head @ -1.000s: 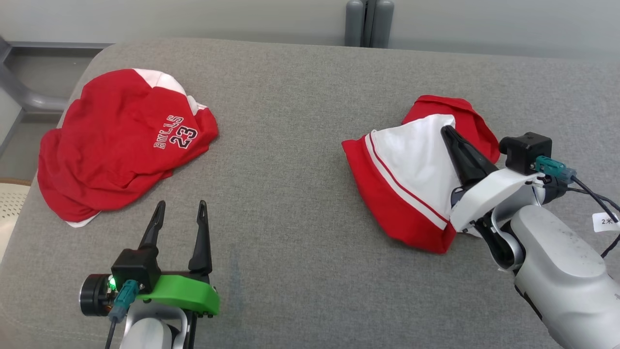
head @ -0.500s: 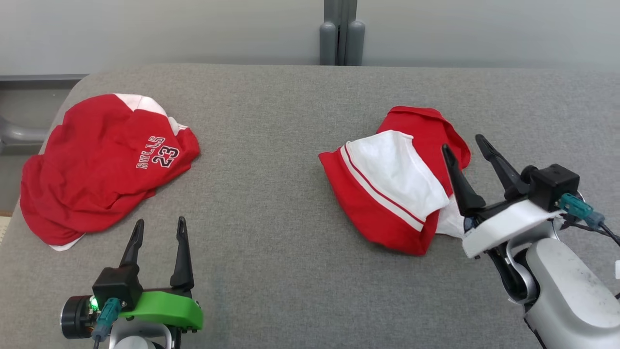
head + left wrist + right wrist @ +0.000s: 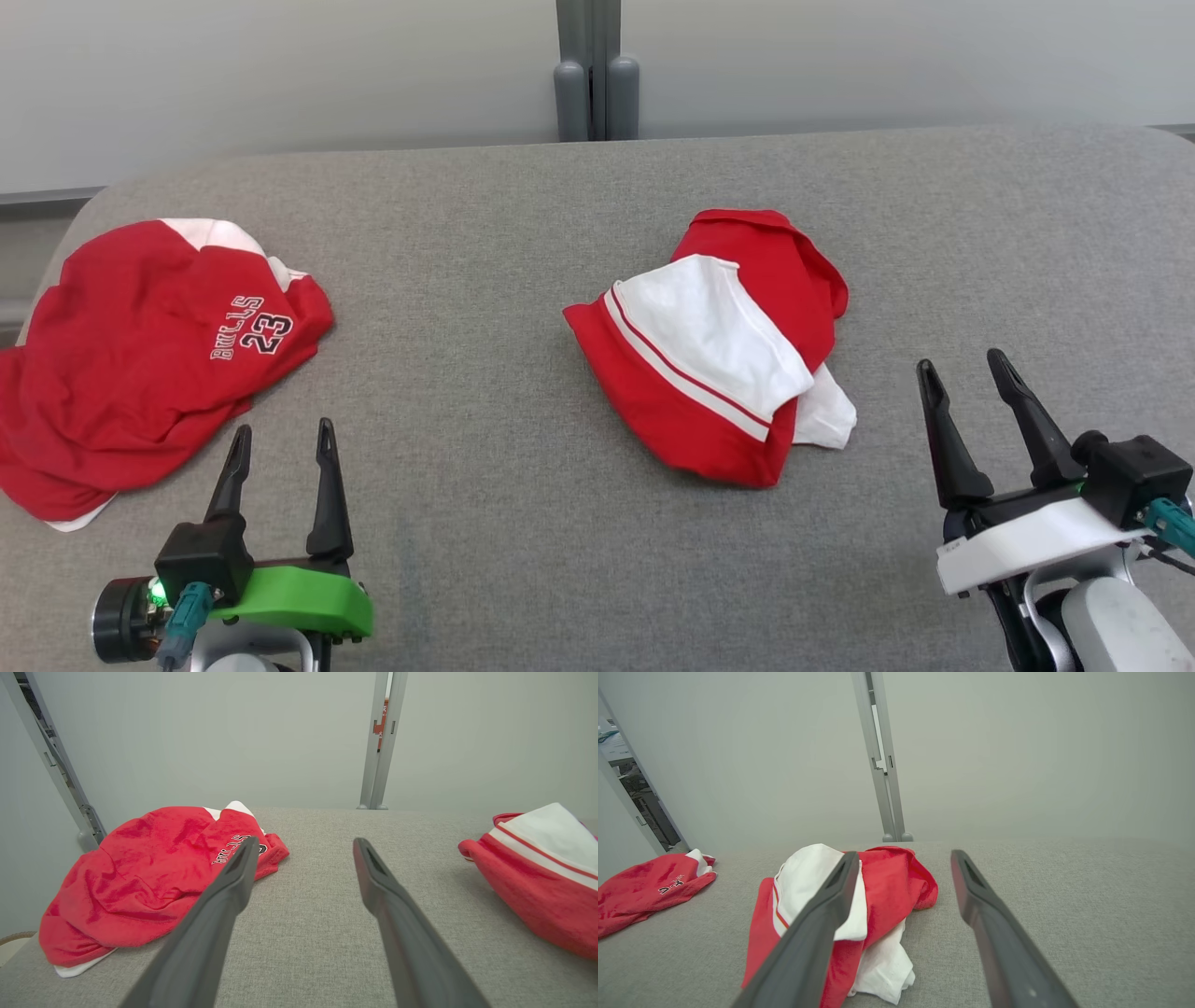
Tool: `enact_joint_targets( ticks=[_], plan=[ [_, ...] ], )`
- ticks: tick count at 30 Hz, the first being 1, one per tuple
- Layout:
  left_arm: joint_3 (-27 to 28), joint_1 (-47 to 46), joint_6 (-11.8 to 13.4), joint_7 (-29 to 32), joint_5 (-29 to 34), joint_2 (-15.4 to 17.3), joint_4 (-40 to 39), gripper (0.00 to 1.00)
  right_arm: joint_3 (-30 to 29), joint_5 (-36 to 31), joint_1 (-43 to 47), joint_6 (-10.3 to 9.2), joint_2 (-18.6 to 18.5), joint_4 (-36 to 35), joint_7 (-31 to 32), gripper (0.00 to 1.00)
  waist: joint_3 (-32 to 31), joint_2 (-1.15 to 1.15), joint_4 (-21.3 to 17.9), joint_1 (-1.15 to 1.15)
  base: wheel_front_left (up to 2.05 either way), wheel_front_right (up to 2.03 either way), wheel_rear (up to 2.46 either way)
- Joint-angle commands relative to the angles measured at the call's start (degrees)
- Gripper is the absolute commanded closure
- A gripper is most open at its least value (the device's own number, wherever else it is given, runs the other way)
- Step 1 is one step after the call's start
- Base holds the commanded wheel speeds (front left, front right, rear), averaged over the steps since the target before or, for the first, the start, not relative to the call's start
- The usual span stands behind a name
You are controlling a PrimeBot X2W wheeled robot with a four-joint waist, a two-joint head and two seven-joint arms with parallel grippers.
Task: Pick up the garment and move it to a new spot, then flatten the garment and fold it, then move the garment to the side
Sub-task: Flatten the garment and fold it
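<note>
A crumpled red Bulls 23 jersey [image 3: 140,373] lies at nine o'clock on the grey fabric surface [image 3: 485,523]; a grey post [image 3: 590,93] stands at twelve

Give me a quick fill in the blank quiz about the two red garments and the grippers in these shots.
1. The crumpled red garment carries the printed number ____.
2. The folded red and white garment lies nearer the ____ gripper.
3. The left gripper and the right gripper both have their jaws ____.
4. The padded surface under both garments is ____ in colour.
Missing words: 23; right; open; grey.
</note>
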Motion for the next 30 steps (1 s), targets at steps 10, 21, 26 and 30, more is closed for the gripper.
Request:
enact_joint_targets(
  ticks=[10, 21, 26, 30],
  plan=[
    [1.23, 2.21, -0.70, -0.04, 0.92, 0.11, -1.08, 0.00, -2.11, -1.95, 5.28, 0.00, 2.95, -2.38, -0.19, 0.00, -0.77, 0.00, -0.43, 0.00, 0.00, 0.00, 0.00],
    [0.67, 2.91, -0.75, -0.04, 0.96, 0.12, -1.01, 0.00, -1.88, -2.42, 5.54, 0.00, 3.24, -0.89, -0.19, 0.00, -1.12, 0.00, 0.79, 0.00, 0.00, 0.00, 0.00],
    [0.60, 3.31, -0.72, -0.03, 0.91, 0.12, -1.03, 0.00, -1.71, -2.32, 5.78, 0.00, 3.31, -0.30, -0.19, 0.00, -1.56, 0.00, 1.15, 0.00, 0.00, 0.00, 0.00],
    [0.58, 3.38, -0.85, -0.04, 0.79, 0.12, -0.96, 0.00, -1.48, -2.25, 5.77, 0.00, 3.30, 0.03, -0.19, 0.00, -1.71, 0.00, 1.28, 0.00, 0.00, 0.00, 0.00]
  ],
)
